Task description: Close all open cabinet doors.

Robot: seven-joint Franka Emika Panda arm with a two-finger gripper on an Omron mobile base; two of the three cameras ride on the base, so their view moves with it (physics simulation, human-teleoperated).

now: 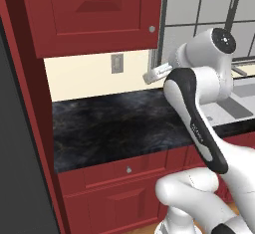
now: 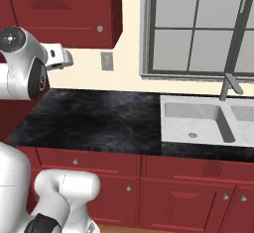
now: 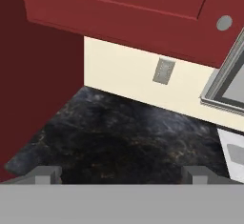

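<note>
Our gripper (image 3: 122, 173) sits closest to the lens in the hand view, its two small fingertips (image 3: 47, 173) standing far apart at the bottom with bare space between them: the jaws are wide open and hold nothing. We carry them raised above the dark marbled tabletop (image 1: 114, 123), aimed toward the back wall, which looks to us like a stance for reaching up at a door rather than down at anything on the surface.

Above the tabletop hangs the cabinet door (image 1: 94, 14), dark red with a raised rectangular panel and a small round silver knob (image 1: 152, 29) at its lower right corner. From the right base camera the same door (image 2: 64, 9) appears at upper left, just left of the window (image 2: 198, 29). Its long axis runs vertically, and its face points out into the room, toward us. It seems to lie flush with the cabinet front, so we judge it shut, though the pictures do not show its upper part.

A grey wall plate (image 3: 164, 70) sits on the cream wall below the door. The sink (image 2: 198, 120) and its faucet (image 2: 229, 86) lie well to the right. Drawer fronts (image 1: 124, 171) run beneath the tabletop's edge.
</note>
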